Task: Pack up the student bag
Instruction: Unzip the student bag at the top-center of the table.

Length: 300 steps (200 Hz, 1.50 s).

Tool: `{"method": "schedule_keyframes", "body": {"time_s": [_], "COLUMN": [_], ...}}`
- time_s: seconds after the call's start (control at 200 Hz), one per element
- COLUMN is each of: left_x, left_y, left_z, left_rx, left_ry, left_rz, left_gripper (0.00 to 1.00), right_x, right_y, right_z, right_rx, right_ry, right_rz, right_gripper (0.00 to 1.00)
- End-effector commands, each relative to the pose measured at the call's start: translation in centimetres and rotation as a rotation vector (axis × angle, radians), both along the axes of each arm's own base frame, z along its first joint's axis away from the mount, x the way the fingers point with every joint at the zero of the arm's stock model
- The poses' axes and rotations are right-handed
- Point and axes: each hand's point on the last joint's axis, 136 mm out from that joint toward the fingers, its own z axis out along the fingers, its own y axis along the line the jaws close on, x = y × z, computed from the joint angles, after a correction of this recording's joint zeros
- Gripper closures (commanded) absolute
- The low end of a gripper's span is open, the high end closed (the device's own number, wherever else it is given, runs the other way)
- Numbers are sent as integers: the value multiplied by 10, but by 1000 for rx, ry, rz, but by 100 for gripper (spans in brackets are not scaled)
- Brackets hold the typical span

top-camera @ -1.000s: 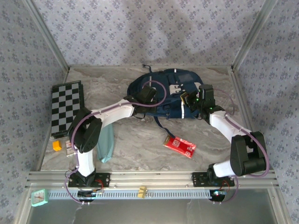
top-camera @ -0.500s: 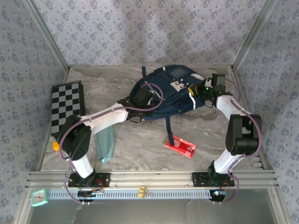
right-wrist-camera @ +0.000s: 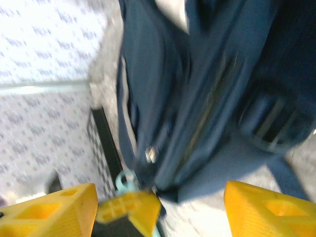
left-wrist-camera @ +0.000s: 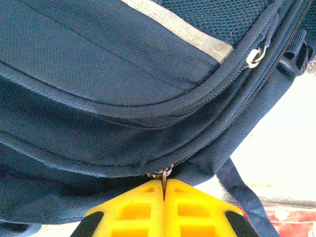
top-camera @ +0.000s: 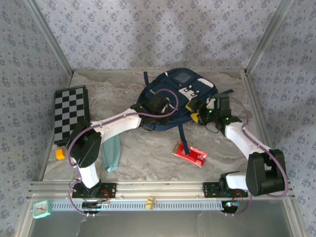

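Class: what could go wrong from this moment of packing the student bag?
1. The left end effector pinches only the thin zipper pull; it may slip free.
2. The right end effector is open, not gripping the student bag, so the bag might drag instead of unzipping.
3. A strap trails beside the red packet and could sweep it.

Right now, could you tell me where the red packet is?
Top view: the packet lies right of centre on the table, by the bag's strap.
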Motion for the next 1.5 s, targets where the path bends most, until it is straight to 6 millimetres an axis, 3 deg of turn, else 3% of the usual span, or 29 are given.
{"method": "schedule_keyframes", "body": {"time_s": [0.0,0.175,0.315,0.45,0.58,0.78,0.885,1.0,1.044,1.164,1.359,1.494], "left_x": [3,4,5,3,-6,-34,-38,-36,-35,-28,-19,-6], "left_y": [-7,-7,-7,-9,-9,-7,10,33,37,25,-4,-4], "left_z": [12,9,9,9,8,8,-3,-28,-37,-46,-45,-53], "left_rx": [-34,-26,-20,-29,-37,-33,51,160,172,161,77,78], "left_ry": [-4,-4,-8,-1,28,54,74,86,118,126,95,82], "left_rz": [-3,-6,-9,-21,-49,-82,-35,0,4,-30,-109,-90], "left_gripper": [100,100,100,100,100,100,100,100,100,100,100,91], "right_x": [6,23,39,52,60,44,38,39,41,40,32,31], "right_y": [13,33,46,55,63,40,-5,-51,-60,-52,-37,-42], "right_z": [-2,-6,-15,-25,-30,-29,-26,-14,-8,7,9,7], "right_rx": [37,50,45,-2,-18,-130,-143,-109,-92,-69,-67,-56], "right_ry": [0,-40,-50,-58,-58,-47,-30,-22,-25,-60,-75,-72], "right_rz": [-73,-115,-110,-107,-39,137,141,106,94,119,143,112], "right_gripper": [31,35,46,49,75,95,100,100,100,100,100,100]}}
